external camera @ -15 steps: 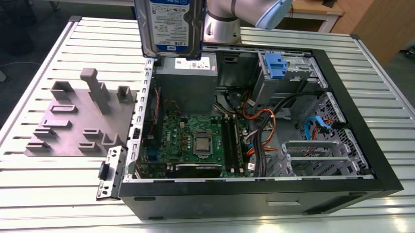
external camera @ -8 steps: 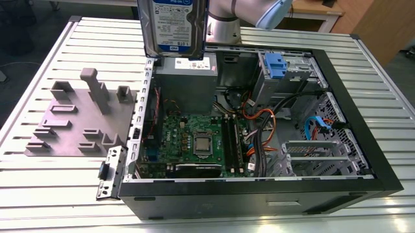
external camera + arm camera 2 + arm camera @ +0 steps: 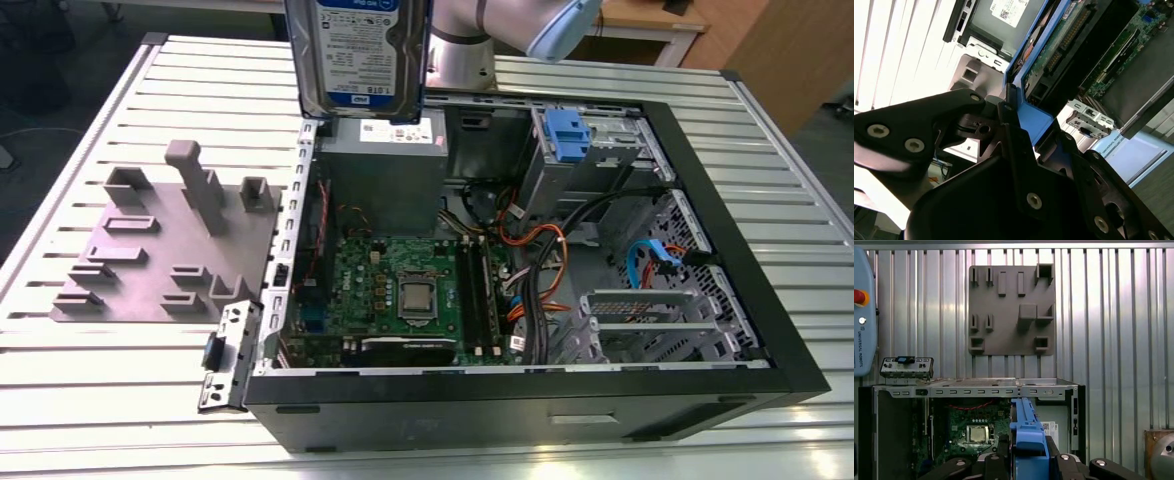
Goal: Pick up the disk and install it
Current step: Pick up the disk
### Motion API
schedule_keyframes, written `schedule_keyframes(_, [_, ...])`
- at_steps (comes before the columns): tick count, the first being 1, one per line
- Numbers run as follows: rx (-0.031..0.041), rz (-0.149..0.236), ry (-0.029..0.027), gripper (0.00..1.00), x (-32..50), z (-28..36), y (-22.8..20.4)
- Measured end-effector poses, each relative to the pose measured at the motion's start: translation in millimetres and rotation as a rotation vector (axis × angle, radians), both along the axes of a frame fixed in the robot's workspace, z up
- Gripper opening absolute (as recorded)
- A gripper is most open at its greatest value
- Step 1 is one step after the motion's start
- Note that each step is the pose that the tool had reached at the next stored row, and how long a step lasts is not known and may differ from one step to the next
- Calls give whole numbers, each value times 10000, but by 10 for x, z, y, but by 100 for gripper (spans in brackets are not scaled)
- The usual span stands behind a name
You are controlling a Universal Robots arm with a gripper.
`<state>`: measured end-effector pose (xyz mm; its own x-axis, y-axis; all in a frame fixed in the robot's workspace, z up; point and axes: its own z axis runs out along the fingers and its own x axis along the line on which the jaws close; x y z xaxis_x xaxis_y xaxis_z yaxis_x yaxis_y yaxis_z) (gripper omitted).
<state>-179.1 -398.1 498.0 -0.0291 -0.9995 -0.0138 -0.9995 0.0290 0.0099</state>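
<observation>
One disk (image 3: 358, 55) hangs upright above the open computer case (image 3: 767, 300), near its grey metal box (image 3: 387, 170). Its long axis is vertical, with the label facing the exterior view. The gripper (image 3: 1027, 452) clamps its blue-railed edges.

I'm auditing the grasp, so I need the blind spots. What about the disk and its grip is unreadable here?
Exterior view: the upper edge cuts off the top of the disk, so the grip on it lies out of frame.
First wrist view: the disk is edge-on, label face hidden; the gripper links cover its near end.
Second wrist view: the gripper's dark body covers the contact with the blue rail.
</observation>
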Motion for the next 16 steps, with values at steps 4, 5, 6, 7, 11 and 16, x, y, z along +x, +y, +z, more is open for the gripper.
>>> schedule_keyframes(4, [0, 0, 0, 36, 13, 0, 0])
schedule_keyframes(5, [0, 0, 0, 36, 16, 0, 0])
schedule_keyframes(6, [0, -1, 0, 36, 17, 0, 0])
schedule_keyframes(7, [0, 0, 0, 36, 20, 0, -1])
schedule_keyframes(11, [0, 1, 0, 36, 30, 0, -4])
schedule_keyframes(16, [-1, 0, 1, 36, 69, 0, -3])
